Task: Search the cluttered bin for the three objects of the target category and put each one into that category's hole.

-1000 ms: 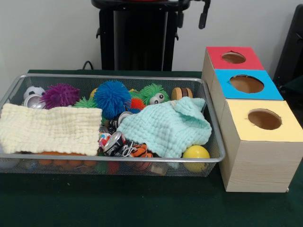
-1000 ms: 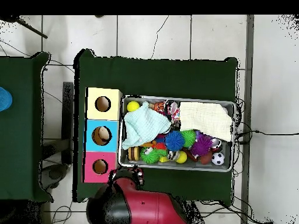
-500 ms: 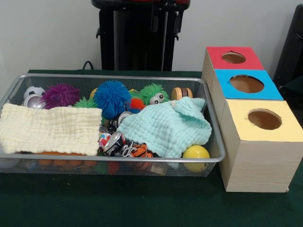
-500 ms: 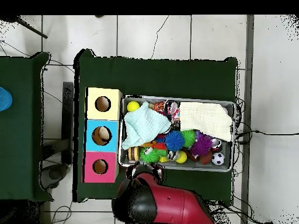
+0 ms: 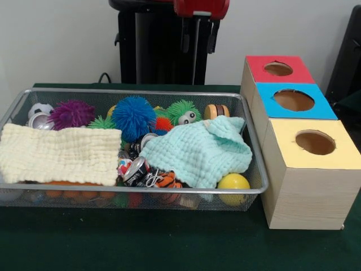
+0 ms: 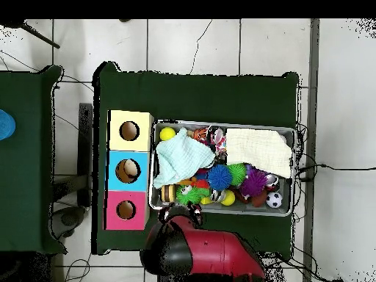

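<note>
Front view: hand (image 5: 197, 40) apparently open, empty.

The long silver wire bin (image 5: 132, 195) sits on the green table, full of toys and cloths. No clear bottles show. The blue-topped round hole (image 5: 294, 100) sits near the table's edge, empty.

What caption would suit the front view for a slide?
Sawyer gripper hangs above the far rim of the cluttered wire bin; two cloths cover toys, no clear bottles visible; the blue-topped hole waits alongside.
</note>
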{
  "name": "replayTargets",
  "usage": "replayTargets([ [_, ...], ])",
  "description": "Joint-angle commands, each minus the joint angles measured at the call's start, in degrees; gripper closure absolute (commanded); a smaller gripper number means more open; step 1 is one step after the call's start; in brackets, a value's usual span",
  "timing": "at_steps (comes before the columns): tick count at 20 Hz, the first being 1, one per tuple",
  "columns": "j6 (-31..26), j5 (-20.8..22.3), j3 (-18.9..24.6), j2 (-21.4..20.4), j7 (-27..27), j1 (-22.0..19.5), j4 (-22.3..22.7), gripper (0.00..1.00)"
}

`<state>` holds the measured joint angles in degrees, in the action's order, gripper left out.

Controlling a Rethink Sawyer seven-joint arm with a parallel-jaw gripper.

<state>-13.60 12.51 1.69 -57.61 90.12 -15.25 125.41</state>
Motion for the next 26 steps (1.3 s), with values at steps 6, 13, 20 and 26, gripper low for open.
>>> replayTargets([
  [6, 7.9, 3.8, 1.9, 7.4, 6.2, 0.0, -5.3, 0.00],
  [13, 8.7, 3.5, 2.2, 8.8, 6.1, -0.9, -5.7, 0.00],
  [20, 17.1, 3.4, 3.7, 12.0, 7.9, -3.0, -6.1, 0.00],
  [26, 21.3, 2.0, 4.0, 13.7, 9.3, -3.5, -6.7, 0.00],
])
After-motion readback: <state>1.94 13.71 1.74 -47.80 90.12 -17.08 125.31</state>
